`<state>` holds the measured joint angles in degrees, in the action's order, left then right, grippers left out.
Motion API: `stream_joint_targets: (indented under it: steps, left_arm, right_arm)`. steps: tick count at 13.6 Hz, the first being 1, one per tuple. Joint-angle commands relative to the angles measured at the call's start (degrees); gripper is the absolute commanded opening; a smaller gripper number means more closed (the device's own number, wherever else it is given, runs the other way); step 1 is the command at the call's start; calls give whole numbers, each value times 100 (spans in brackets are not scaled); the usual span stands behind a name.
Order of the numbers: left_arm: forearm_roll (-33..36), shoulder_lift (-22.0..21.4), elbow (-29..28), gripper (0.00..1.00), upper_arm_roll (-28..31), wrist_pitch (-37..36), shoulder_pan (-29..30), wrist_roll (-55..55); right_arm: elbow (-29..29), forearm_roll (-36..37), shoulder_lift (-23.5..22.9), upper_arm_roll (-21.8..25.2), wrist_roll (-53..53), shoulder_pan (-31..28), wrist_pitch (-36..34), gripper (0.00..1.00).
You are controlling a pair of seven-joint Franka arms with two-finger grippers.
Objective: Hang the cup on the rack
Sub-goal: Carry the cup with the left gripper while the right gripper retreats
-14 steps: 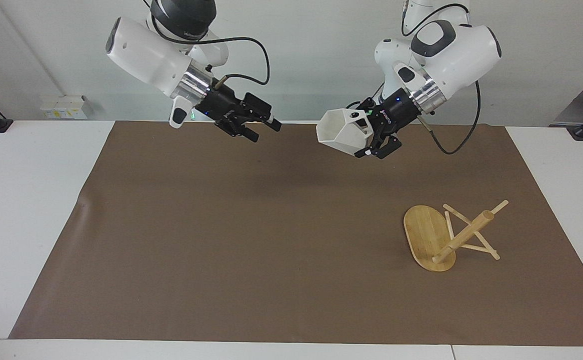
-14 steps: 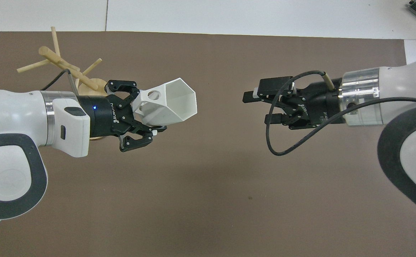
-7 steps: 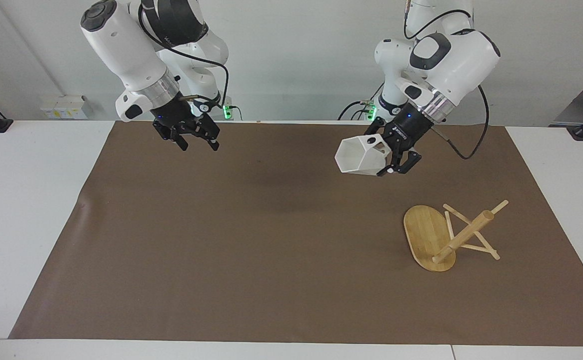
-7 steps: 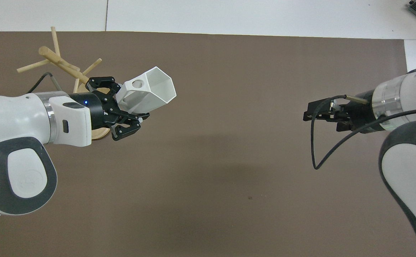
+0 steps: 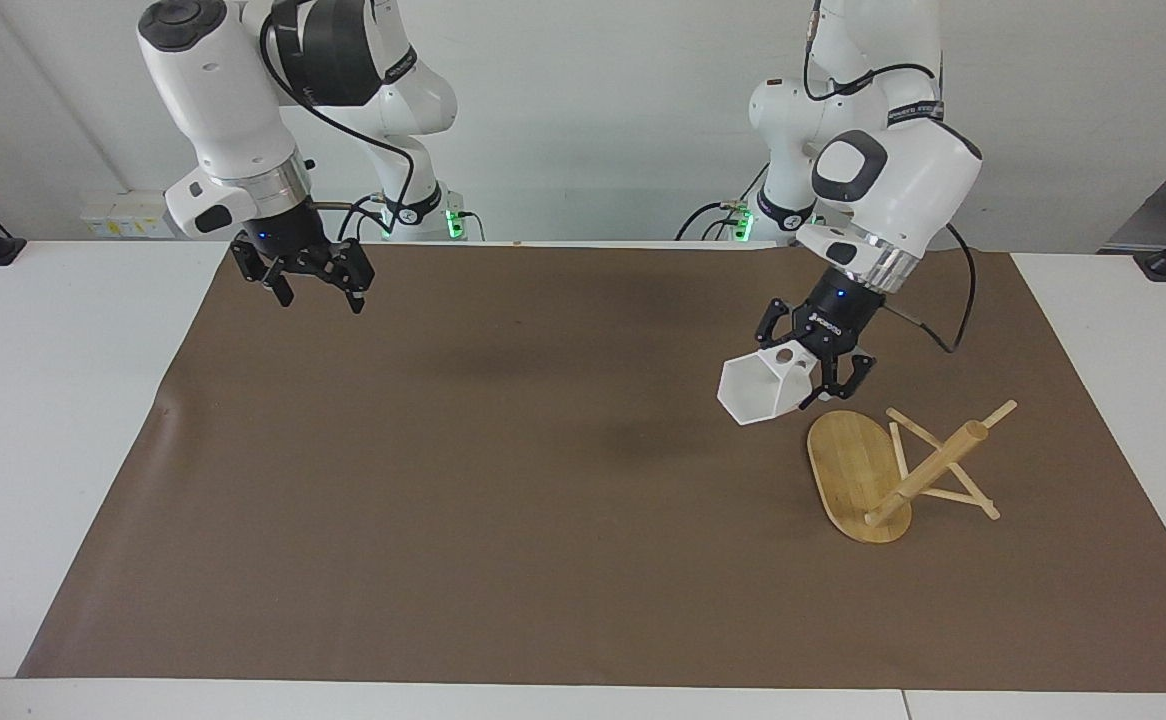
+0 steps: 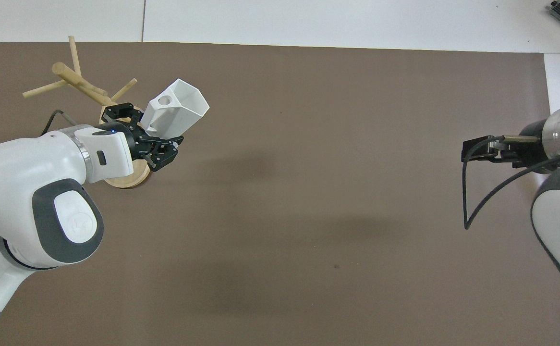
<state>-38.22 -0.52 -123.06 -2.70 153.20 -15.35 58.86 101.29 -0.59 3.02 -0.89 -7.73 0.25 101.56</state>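
Observation:
The white faceted cup [image 5: 763,387] [image 6: 176,106] hangs tilted in the air, and my left gripper [image 5: 811,378] [image 6: 157,136] is shut on its handle side. The cup is over the mat just beside the oval base of the rack. The bamboo rack [image 5: 903,468] [image 6: 80,84] stands upright at the left arm's end of the mat, its base [image 5: 848,465] flat and its pegs slanting up. My right gripper [image 5: 313,277] [image 6: 474,150] is open and holds nothing, raised over the mat's corner at the right arm's end.
A brown mat [image 5: 543,480] covers most of the white table [image 5: 53,380]. Nothing else lies on the mat.
My left gripper has carried the cup down and toward the rack's base. The right arm has drawn back toward its own end of the table and turned its gripper downward.

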Motion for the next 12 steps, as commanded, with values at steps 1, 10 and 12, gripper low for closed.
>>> stream_joint_targets:
  steps: [1,10,12]
  left_arm:
    - [122,60,-113,0,-37,385,102,-602]
    - [113,87,-113,0,-46,386,560,-1077]
    - [113,87,-113,0,-37,368,560,-1515]
  right_arm:
    - [-21,129,76,184,298,-34,39,100]
    - [-908,559,-20,590,729,-77,-285,100]
    - [-989,560,-56,590,747,-139,-268,100]
